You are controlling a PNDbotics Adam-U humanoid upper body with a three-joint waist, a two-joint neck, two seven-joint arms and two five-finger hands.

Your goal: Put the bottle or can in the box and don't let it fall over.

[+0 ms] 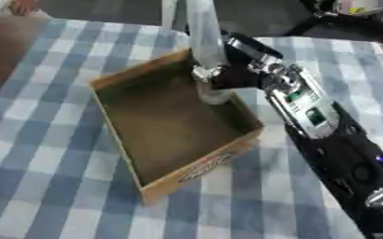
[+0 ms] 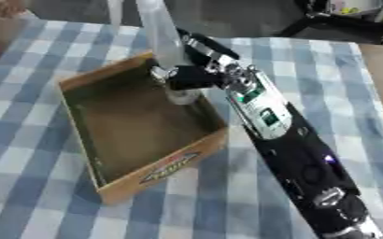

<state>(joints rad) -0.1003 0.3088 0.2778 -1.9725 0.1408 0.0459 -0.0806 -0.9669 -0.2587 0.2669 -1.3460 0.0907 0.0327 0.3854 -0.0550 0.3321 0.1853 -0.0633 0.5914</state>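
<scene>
My right hand (image 1: 227, 70) lets go of the tall clear plastic bottle (image 1: 204, 42) upright, base inside the shallow brown cardboard box (image 1: 174, 122).

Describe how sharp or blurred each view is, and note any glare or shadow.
Left eye view: soft all over, the clear bottle smeared, the box floor dim. Right eye view: equally soft; pale glare on the right hand's silver wrist.

The bottle (image 1: 204, 42) top leaves the frame; its blurred base perhaps touches the box (image 1: 174, 179).
</scene>
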